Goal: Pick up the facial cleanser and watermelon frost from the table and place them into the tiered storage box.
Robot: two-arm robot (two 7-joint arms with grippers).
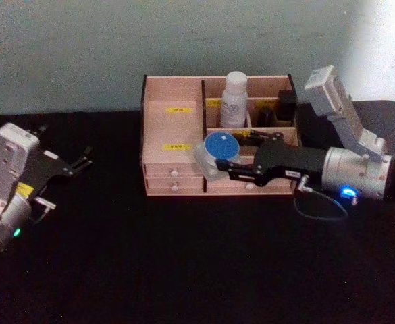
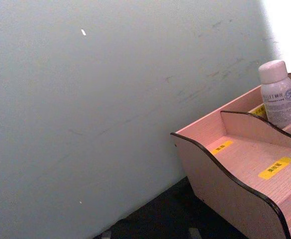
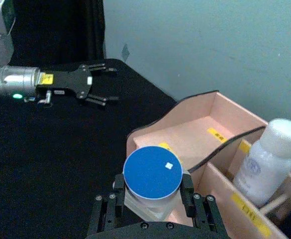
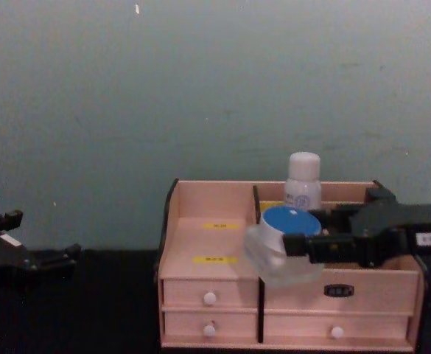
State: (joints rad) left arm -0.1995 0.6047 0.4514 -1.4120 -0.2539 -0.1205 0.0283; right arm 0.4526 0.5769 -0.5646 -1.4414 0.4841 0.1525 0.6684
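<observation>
Tiered storage box (image 1: 173, 128) of pale matt wood, yellow paper labels (image 1: 177, 146), jar (image 1: 221, 147) at its 6 o'clock with smooth blue lid, frosted plastic body, white plastic bottle (image 1: 235, 100), matt black tablecloth (image 1: 183, 256).

Nothing reads clearly. The yellow labels (image 2: 276, 168) on the tiered storage box (image 2: 220, 185) carry dark characters, perhaps Chinese, too small to make out. The white bottle (image 2: 279, 97) bears blurred print.
</observation>
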